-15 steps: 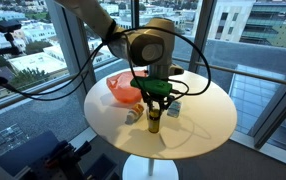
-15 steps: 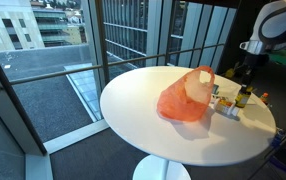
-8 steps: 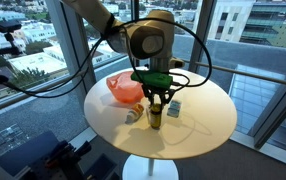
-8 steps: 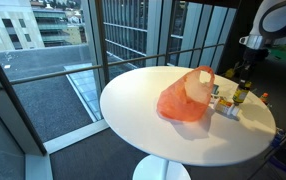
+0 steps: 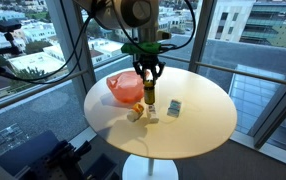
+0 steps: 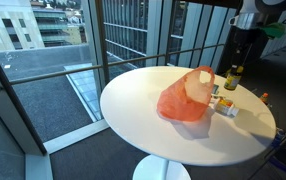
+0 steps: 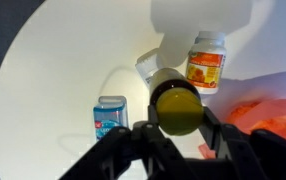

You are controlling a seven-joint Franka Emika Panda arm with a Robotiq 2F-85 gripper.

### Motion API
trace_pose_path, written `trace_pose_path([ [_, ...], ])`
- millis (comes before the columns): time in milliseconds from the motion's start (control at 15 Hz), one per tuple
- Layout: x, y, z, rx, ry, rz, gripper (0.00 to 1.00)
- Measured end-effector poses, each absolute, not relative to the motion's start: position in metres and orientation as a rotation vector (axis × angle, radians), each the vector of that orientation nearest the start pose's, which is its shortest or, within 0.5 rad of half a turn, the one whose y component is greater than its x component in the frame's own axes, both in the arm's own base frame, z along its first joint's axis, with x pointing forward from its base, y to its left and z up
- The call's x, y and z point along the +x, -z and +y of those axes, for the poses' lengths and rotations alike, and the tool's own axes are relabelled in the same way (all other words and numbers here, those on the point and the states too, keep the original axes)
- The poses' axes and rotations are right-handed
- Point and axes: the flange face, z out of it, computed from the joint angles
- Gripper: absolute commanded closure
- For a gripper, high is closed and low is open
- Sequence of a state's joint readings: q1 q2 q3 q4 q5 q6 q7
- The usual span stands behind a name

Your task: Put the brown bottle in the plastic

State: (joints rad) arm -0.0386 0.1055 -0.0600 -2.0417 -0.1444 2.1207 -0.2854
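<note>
My gripper (image 5: 149, 80) is shut on the brown bottle (image 5: 149, 94) and holds it upright in the air above the round white table (image 5: 198, 130). The bottle hangs just beside the near rim of the translucent orange-red plastic bag (image 5: 124, 88). In an exterior view the bottle (image 6: 233, 77) is lifted beyond the plastic (image 6: 185, 98). In the wrist view the olive-yellow bottle (image 7: 175, 106) sits between my fingers (image 7: 175, 118), with the plastic (image 7: 271, 118) at the right edge.
Small pale jars (image 5: 135, 114) lie on the table under the bottle; one with an orange label (image 7: 207, 60) shows in the wrist view. A small grey-blue box (image 5: 174, 107) (image 7: 110, 114) lies beside them. Window glass and railings surround the table.
My gripper has risen with the brown bottle, lifting it off the table, and has shifted slightly toward the plastic bag.
</note>
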Motion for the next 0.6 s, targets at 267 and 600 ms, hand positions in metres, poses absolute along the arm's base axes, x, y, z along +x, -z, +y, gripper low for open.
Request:
trace_pose_path([
  [267, 0.574, -0.422, -0.017, -3.233, -0.054, -0.531, 0.81],
  [600, 0.582, -0.455, 0.021, -3.223, 0.018, -0.627, 0.81],
])
